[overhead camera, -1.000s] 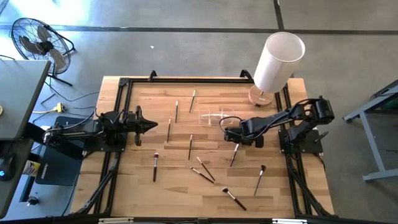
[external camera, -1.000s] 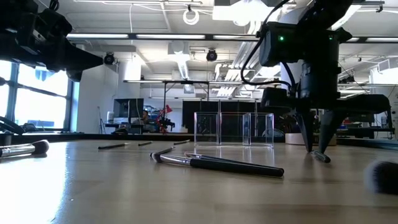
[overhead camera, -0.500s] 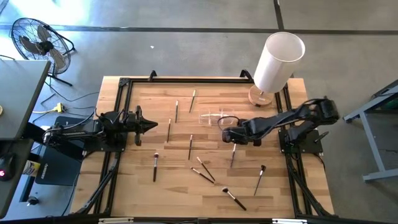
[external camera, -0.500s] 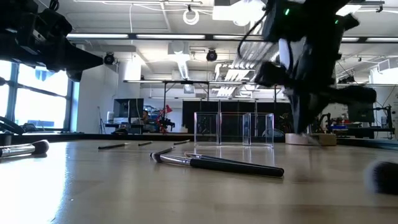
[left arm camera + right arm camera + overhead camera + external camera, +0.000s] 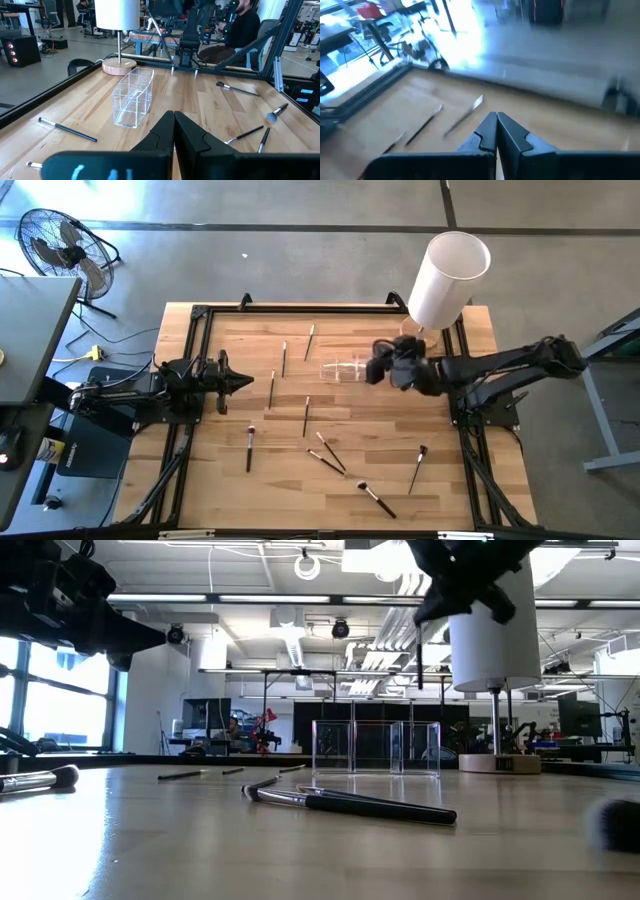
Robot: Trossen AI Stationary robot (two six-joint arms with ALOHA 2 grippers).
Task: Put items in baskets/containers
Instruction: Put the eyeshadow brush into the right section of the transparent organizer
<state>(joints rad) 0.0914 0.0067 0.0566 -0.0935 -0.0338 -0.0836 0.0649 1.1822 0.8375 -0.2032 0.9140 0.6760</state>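
The clear plastic tray (image 5: pixel 345 368) sits just beside your right gripper (image 5: pixel 380 364), whose fingers are pressed together; I cannot tell whether they hold anything.

The wooden table (image 5: pixel 230 480) fills the middle of the high view. On it lie thin makeup brushes (image 5: pixel 327 456), scattered from the upper left of centre to the lower right. A clear tray (image 5: pixel 342 369) stands above centre, a white cylinder's round base (image 5: pixel 413 335) at upper right.

Nine makeup brushes (image 5: pixel 306 416) on the table, one clear tray (image 5: pixel 343 369), one white cylinder (image 5: pixel 446 279), two arms.
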